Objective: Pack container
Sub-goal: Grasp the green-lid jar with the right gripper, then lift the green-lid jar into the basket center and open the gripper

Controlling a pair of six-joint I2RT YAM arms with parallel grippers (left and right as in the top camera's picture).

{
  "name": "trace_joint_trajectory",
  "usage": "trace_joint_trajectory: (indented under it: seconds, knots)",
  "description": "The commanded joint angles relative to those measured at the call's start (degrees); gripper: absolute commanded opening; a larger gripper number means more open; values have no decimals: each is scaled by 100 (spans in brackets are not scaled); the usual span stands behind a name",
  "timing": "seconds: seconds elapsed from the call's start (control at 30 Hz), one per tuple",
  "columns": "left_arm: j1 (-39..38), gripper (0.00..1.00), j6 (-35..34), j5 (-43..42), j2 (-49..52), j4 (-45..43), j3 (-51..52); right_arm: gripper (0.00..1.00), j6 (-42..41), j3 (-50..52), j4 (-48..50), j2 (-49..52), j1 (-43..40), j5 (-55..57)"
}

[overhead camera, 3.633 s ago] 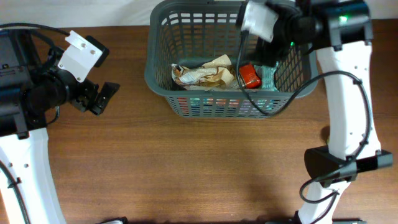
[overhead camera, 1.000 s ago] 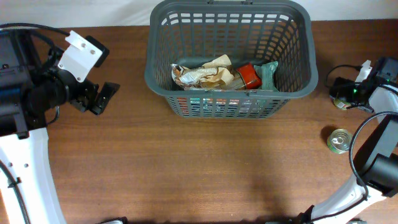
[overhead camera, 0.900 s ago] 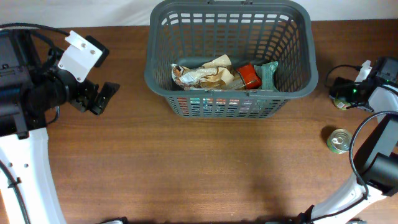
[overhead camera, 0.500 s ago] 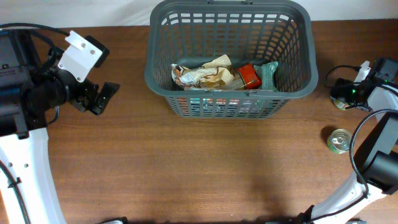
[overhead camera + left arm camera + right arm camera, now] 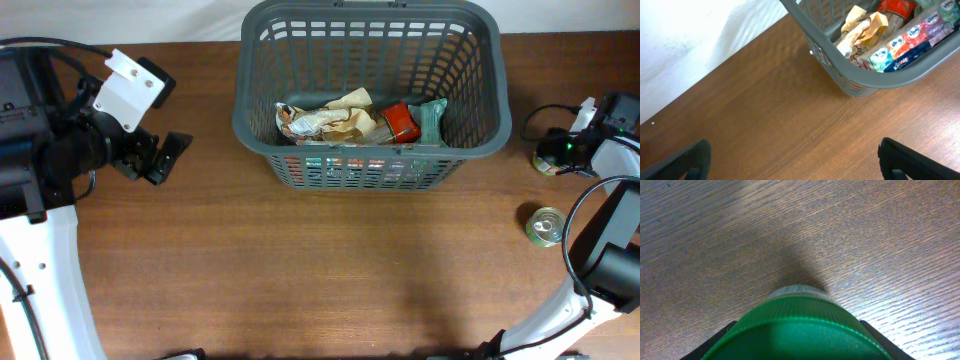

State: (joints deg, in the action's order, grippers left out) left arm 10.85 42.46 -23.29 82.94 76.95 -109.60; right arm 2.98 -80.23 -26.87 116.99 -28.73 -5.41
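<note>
The dark grey slotted basket stands at the back centre of the table and also shows in the left wrist view. It holds a crumpled brown paper bag, a red-lidded jar, a teal packet and tissue packs. My right gripper is at the table's right edge, its fingers against both sides of a green ribbed-lid jar. My left gripper is open and empty, left of the basket, above bare wood.
A small round tin can stands on the table in front of the right gripper. A white wall runs behind the table. Bare wooden table lies in front of the basket.
My right arm has left the basket and gone to the table's right edge, onto the green-lidded jar. Over the last second it has barely moved. My left arm is still.
</note>
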Motion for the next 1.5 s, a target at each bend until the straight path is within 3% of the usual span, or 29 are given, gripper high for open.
trace_joint_trajectory:
  seconds: [0.0, 0.3, 0.63, 0.83, 1.03, 1.13, 1.27, 1.47]
  knots:
    - [33, 99, 94, 24, -2, -11, 33, 58, -50, 57, -9, 76, 37, -15]
    - [33, 99, 94, 24, -2, -11, 33, 48, -52, 57, -7, 76, 37, -17]
    - [33, 99, 94, 24, -2, -11, 33, 49, -190, -413, -459, -90, 52, -42]
    - [33, 99, 94, 24, -2, -11, 33, 48, -192, -1631, -1519, -385, 173, -42]
    - [33, 99, 94, 24, -2, -11, 33, 45, -201, -3853, -3025, -588, 579, -63]
    - [33, 99, 94, 24, -2, -11, 33, 45, -201, -5536, -3707, -638, 1215, -59]
    - [33, 99, 94, 24, -2, -11, 33, 45, -201, -6804, -4048, -638, 2138, -59]
    - [33, 99, 94, 24, -2, -11, 33, 45, -511, -6885, -4127, -555, 3445, 214]
